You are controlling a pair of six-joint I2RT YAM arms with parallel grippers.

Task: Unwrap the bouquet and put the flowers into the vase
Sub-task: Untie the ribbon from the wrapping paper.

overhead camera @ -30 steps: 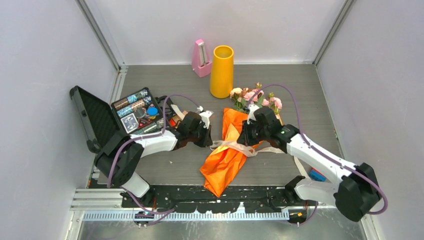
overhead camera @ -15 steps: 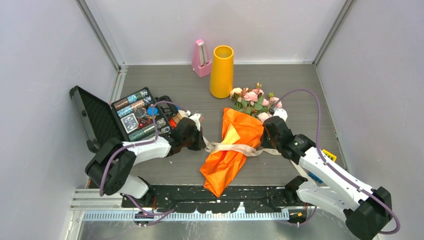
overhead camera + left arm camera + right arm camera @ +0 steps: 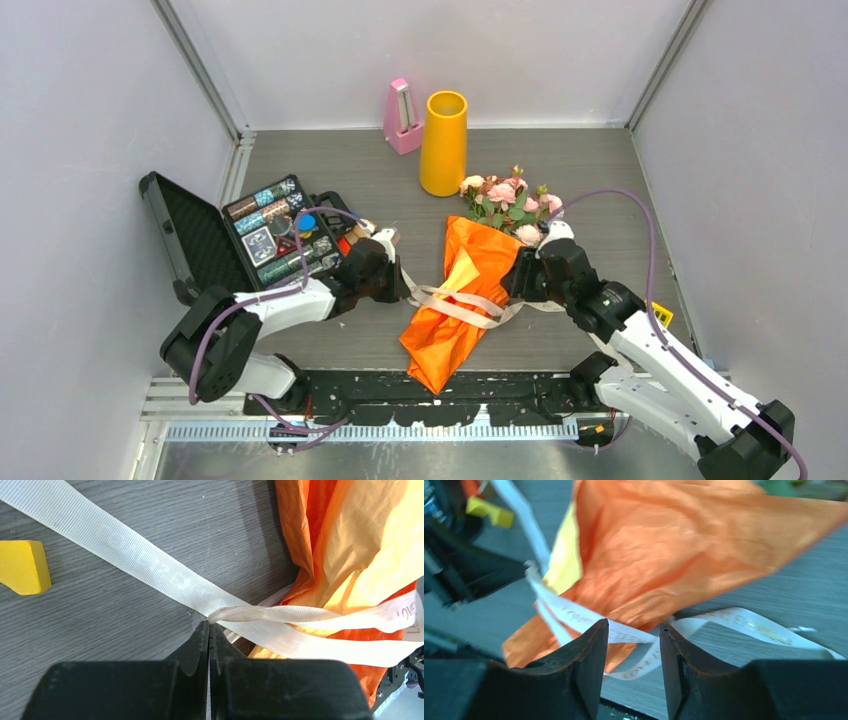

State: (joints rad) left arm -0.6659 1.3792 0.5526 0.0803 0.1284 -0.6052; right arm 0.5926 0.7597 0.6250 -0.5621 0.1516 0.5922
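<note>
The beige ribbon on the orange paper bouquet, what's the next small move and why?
Probably move the right gripper leftward, to the ribbon over the crinkled orange paper bouquet: the left one is shut on the flat beige ribbon, whose strands lie crossed but loose over the paper, while the right gripper stands open, gripping nothing.

Orange paper, blurred in the right wrist view, hides the stems of the flowers.

The bouquet is wrapped in crinkled, faintly glossy orange paper. Its ribbon is finely woven beige cloth. The table is matt grey wood grain.
</note>
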